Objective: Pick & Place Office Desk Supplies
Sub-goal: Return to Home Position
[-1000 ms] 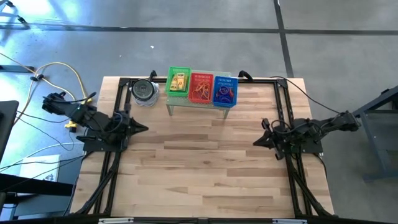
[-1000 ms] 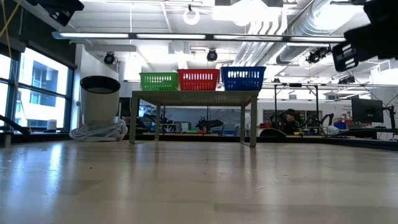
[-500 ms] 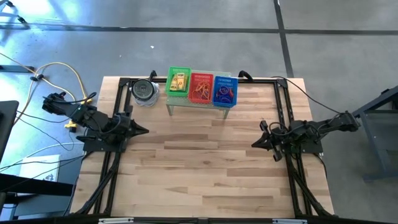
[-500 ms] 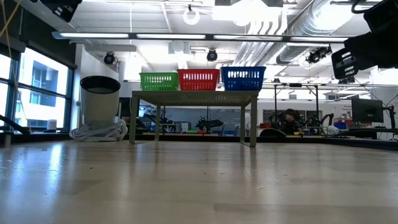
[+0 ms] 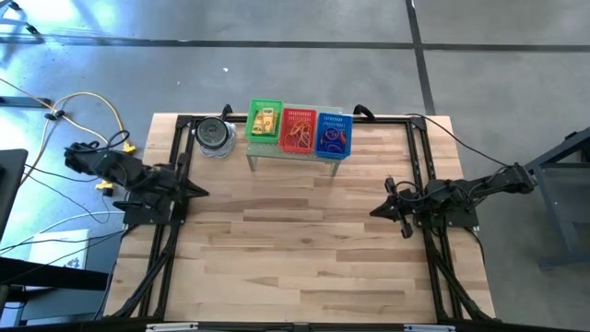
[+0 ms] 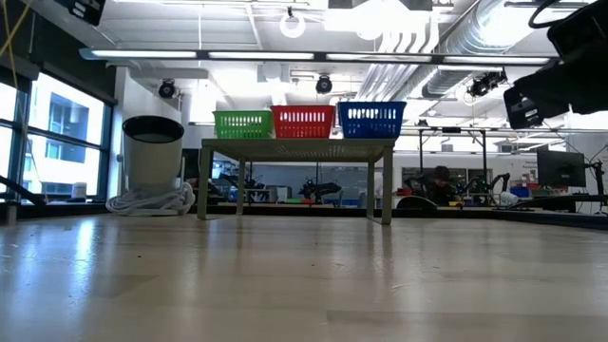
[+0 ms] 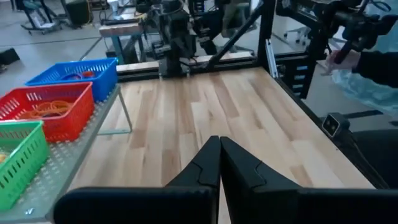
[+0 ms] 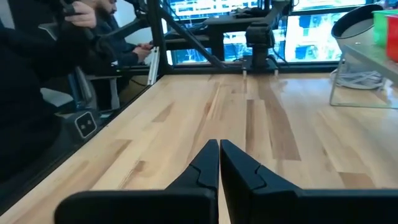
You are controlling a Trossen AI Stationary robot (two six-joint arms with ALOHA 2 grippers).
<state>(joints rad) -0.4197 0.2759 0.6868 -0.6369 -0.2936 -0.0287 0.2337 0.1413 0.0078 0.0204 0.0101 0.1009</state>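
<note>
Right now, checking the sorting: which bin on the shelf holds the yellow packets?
The green bin, at the end nearest the round container; the red bin and blue bin hold loops.

The table (image 5: pixel 304 249) is pale jointed wood, smooth, with a soft sheen. The green bin (image 5: pixel 265 121), red bin (image 5: pixel 298 131) and blue bin (image 5: pixel 334 135) are bright plastic mesh, standing on a matt perforated shelf (image 7: pixel 81 163). The left gripper (image 7: pixel 219 144) and right gripper (image 8: pixel 219 147) look matt black.

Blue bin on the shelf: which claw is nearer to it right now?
Right. The right claw is over the table on the blue bin's side; the left claw is over the opposite side, beyond the green bin.
</note>
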